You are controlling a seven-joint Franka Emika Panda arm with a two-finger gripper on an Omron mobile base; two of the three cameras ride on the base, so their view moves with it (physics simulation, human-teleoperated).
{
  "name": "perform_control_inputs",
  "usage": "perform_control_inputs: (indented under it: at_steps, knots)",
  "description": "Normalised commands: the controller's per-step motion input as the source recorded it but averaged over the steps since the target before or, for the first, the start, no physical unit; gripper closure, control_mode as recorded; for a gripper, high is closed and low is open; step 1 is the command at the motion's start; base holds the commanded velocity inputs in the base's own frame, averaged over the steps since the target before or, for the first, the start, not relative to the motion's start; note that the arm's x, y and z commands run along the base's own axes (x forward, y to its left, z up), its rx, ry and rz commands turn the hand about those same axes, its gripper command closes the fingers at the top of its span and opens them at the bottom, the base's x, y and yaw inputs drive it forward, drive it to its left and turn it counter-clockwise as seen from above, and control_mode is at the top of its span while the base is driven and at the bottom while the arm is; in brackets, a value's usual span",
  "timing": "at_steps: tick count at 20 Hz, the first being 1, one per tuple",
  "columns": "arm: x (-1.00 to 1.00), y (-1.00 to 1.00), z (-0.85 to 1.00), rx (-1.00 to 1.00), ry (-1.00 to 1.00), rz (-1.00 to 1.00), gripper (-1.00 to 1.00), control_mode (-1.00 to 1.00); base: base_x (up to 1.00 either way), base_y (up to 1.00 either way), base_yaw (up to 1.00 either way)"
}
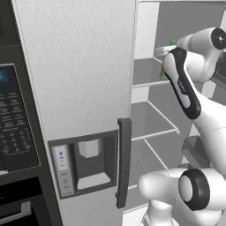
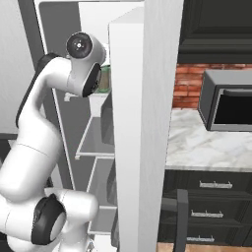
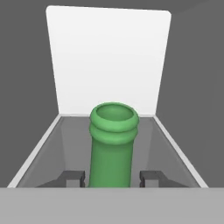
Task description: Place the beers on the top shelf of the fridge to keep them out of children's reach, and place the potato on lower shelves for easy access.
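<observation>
Green beer bottle (image 3: 112, 144) stands between the tool's (image 3: 112, 178) parted fingers, over a fridge shelf (image 3: 52, 144).

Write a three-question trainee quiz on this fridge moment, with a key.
1. True or false: the green bottle stands between the two fingertips of the claw.
2. Multiple choice: on the closed fridge door, the dispenser panel sits (A) left of the dark bar handle, (B) right of it, (C) above it.
3. Fill in: in the right base view, the appliance on the marble counter in front of the brick wall is a ____.

Key: 1 true, though whether the fingertips touch the glass cannot be told. 2 A. 3 microwave.
</observation>
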Motion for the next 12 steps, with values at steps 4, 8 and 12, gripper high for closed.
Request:
perform_control_inputs:
  at_steps: [4,8,12]
  knots:
    - [0.58,-0.14,0.0,0.0,0.08,0.0,1.0,-1.0,0.0,0.0,0.0]
    - [0.52,-0.14,-0.09,0.0,0.04,0.0,1.0,-1.0,0.0,0.0,0.0]
    - [0.49,-0.1,-0.24,0.0,0.03,0.0,1.0,-1.0,0.0,0.0,0.0]
